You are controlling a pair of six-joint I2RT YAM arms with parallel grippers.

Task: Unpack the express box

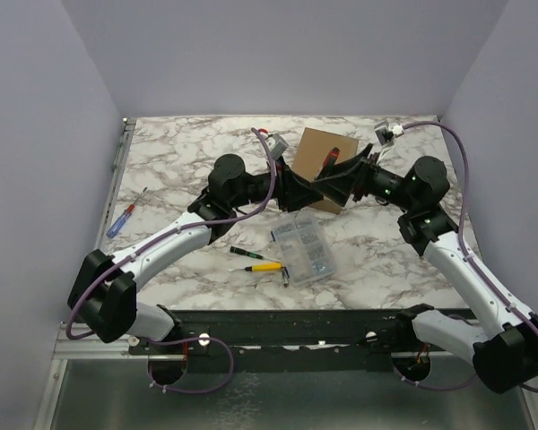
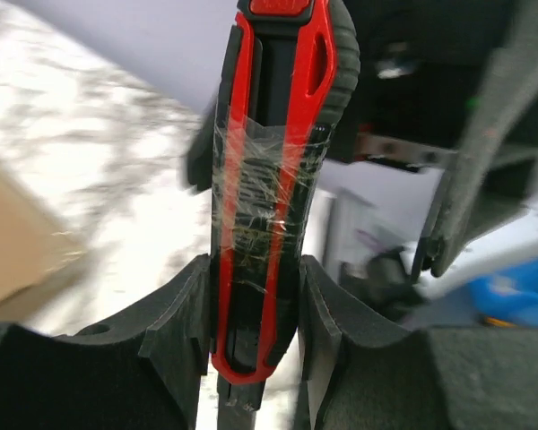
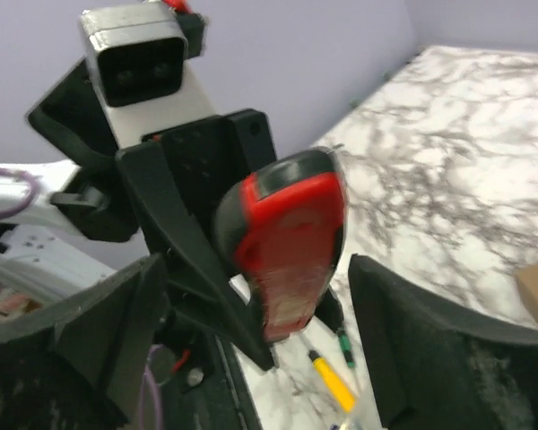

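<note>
We see the flat rectangular brown cardboard express box [image 1: 316,154] lying at the far middle of the white marble-patterned surface [image 1: 179,161]. Its lid is down, and both arms meet just at its near edge. The left gripper [image 2: 255,327] has its black fingers [image 2: 181,313] closed narrow on the lower end of a red and black utility knife [image 2: 271,170]. The knife's body is wrapped in a band of clear tape, and it stands up out of the fingers. The right gripper [image 3: 255,278] faces it from the other side. Its fingers [image 3: 430,349] are spread wide on either side of the knife, and we see no grip on it. In the left wrist view a corner of the express box shows at the left edge, low and blurred.

Nearer to us than the box, around the middle of the surface, lies a clear plastic compartment case of small parts [image 1: 305,249]. Just left of it lie a yellow-handled screwdriver [image 1: 267,266] and a thin dark screwdriver with a green band [image 1: 243,252]. Well apart, at the left edge of the surface, lies a blue and red pen-shaped tool [image 1: 118,219].
</note>
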